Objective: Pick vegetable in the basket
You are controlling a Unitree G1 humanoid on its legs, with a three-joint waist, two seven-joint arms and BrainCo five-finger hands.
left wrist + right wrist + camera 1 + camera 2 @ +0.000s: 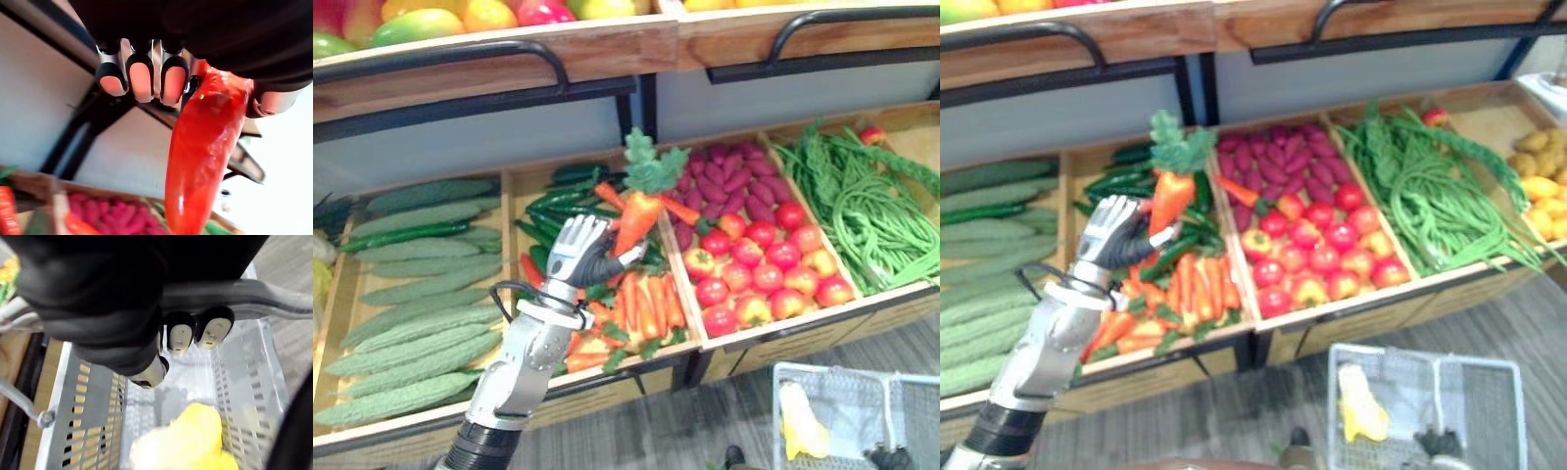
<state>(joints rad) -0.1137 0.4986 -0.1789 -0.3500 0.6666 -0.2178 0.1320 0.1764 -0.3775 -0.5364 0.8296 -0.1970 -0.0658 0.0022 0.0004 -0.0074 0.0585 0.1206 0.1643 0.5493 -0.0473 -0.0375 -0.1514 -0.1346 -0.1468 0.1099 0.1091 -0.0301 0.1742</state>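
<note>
Left eye view: carrot held above the crate

The left hand [579, 253] pinches a leafy-topped carrot [636, 220] between thumb and curled fingers, above the carrot crate [507, 235]. Below and to the right of that crate is the wire basket [1420, 351], with a yellow item [186, 440] inside. The right hand [180, 337] has its fingers curled round the basket handle [254, 291].

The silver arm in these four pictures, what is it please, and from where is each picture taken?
It is a humanoid robot's arm. Two pictures come from its head, looking down at a vegetable stand; the other two come from cameras on its wrists. The stand holds bitter gourds, carrots, tomatoes and long beans. The left hand holds a carrot up above the stand. The right hand grips the basket handle; a yellow item lies in the basket.
</note>
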